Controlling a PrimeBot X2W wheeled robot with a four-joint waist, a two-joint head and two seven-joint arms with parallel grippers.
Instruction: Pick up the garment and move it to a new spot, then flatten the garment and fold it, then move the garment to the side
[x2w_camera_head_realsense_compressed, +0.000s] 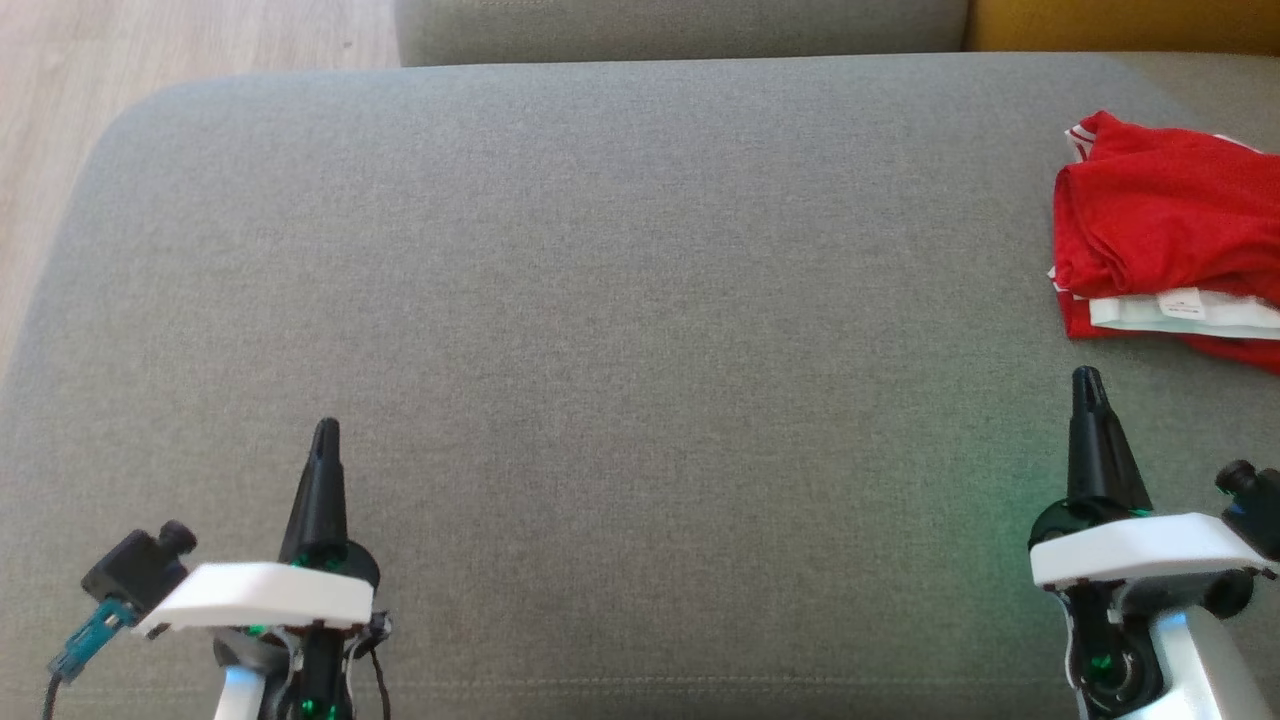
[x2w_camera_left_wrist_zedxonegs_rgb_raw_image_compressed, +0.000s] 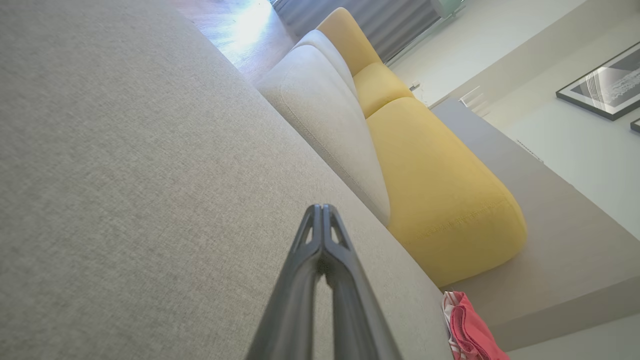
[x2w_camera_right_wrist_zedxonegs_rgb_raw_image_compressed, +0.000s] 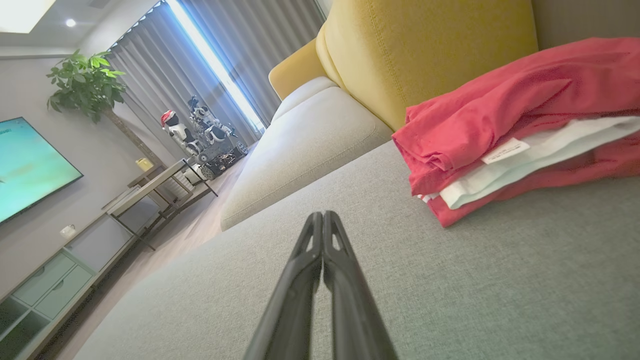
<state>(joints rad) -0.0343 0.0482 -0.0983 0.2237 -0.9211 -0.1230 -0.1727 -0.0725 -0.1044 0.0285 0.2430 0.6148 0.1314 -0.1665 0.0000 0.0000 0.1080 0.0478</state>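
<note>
The garment is a red piece with a white band and label, folded into a small stack at the right edge of the grey cushion. In the right wrist view the garment lies up and to the right of my fingers; a red corner of the garment peeks in at the bottom of the left wrist view. My right gripper is shut and empty, just in front of the stack and apart from it. My left gripper is shut and empty at the lower left, far from the garment.
A wide stretch of bare grey cushion lies between the two grippers. Behind it stand a pale cushion and a yellow cushion. Wooden floor shows past the cushion's left edge. A low table stands in the room beyond.
</note>
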